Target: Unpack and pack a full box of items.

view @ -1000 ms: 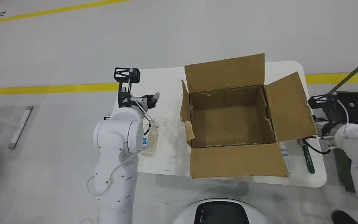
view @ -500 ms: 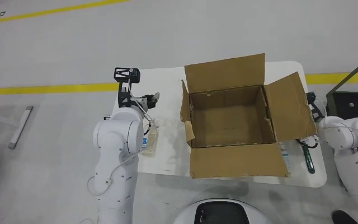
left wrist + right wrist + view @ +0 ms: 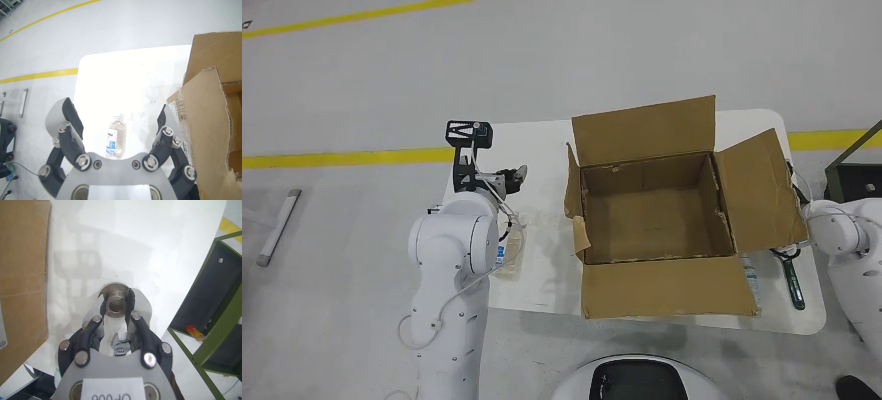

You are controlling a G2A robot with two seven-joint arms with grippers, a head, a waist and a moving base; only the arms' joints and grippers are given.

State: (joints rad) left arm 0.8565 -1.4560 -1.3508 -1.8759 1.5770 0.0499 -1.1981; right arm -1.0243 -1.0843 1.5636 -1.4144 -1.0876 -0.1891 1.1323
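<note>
The open cardboard box (image 3: 657, 210) stands in the middle of the white table (image 3: 542, 150), its inside bare. My left gripper (image 3: 116, 109) hangs open above a clear labelled bottle (image 3: 115, 139) that lies on the table left of the box; in the top view the same gripper (image 3: 504, 182) and bottle (image 3: 507, 250) sit beside my left arm. My right gripper (image 3: 116, 302) is partly open around a round metal flange (image 3: 113, 291) on the table, right of the box's side flap (image 3: 22, 266). An adjustable wrench (image 3: 120, 344) lies just in front of it.
The wrench (image 3: 790, 275) and a second small bottle (image 3: 750, 272) lie by the box's front right corner. A green metal frame (image 3: 217, 306) stands off the table's right edge. The box's torn left wall (image 3: 208, 121) is close to my left gripper.
My right arm has swung in from the right edge toward the table, ending beside the box's right flap. The left arm and its bottle have not moved.
</note>
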